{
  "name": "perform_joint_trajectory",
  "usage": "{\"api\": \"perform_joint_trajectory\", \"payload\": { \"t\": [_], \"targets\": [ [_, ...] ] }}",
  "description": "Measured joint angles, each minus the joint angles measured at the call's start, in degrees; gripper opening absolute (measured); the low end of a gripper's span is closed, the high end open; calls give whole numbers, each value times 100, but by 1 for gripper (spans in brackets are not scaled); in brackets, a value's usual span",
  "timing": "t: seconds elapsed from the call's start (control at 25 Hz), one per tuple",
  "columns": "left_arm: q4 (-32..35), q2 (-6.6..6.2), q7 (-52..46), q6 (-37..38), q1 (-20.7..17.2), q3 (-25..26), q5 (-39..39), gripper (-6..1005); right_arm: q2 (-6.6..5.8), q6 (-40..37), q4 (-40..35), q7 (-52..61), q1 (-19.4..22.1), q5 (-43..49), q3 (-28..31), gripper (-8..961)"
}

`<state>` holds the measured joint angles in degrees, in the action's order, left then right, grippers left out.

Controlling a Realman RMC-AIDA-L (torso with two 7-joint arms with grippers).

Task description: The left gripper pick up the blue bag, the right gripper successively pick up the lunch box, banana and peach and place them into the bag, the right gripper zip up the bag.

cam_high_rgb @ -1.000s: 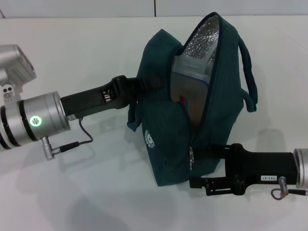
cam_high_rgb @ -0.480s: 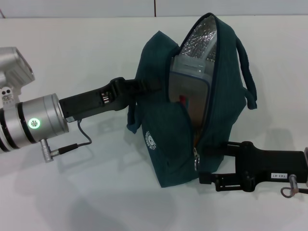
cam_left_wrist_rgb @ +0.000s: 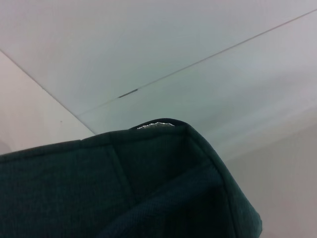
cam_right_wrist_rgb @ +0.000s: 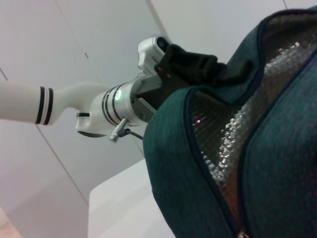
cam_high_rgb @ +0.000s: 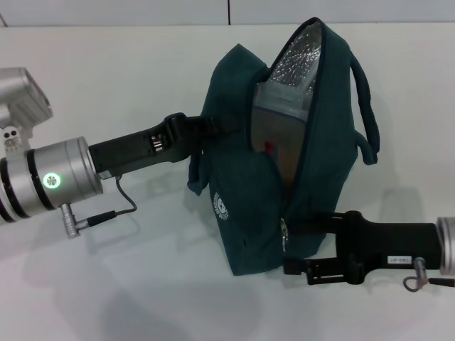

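The blue bag [cam_high_rgb: 249,199] stands tilted on the white table, its mouth open at the top and showing silver foil lining [cam_high_rgb: 302,53]. My left gripper [cam_high_rgb: 207,126] is shut on the bag's left handle; the right wrist view shows it [cam_right_wrist_rgb: 193,64] gripping there. The lunch box [cam_high_rgb: 284,106] stands inside the bag, its red sticker [cam_high_rgb: 269,147] showing. My right gripper [cam_high_rgb: 287,234] is at the lower end of the zipper, open at the metal zipper pull [cam_high_rgb: 283,231]. Below the pull the zipper is closed. The banana and the peach are hidden.
The white table [cam_high_rgb: 128,284] spreads under and around the bag. The bag's second handle [cam_high_rgb: 366,106] sticks out on the right. A cable [cam_high_rgb: 117,206] hangs under my left arm. The bag also shows in the left wrist view [cam_left_wrist_rgb: 124,188].
My right gripper moved a little to the right half a second ago, the bag's lower end shifting slightly with it, and has now come back left. The left arm has barely moved.
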<state>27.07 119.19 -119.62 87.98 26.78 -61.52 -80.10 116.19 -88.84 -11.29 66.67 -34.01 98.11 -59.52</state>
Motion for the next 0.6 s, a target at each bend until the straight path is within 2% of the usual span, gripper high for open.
{"api": "perform_joint_trajectory", "payload": {
  "t": [0.2, 0.6],
  "targets": [
    [0, 8, 2, 0, 10, 0, -23, 34, 0, -11, 234, -26, -243, -12, -99, 783],
    [-10, 8, 52, 0, 12, 0, -8, 34, 0, -27, 228, -73, -228, -13, -214, 772]
  ]
}}
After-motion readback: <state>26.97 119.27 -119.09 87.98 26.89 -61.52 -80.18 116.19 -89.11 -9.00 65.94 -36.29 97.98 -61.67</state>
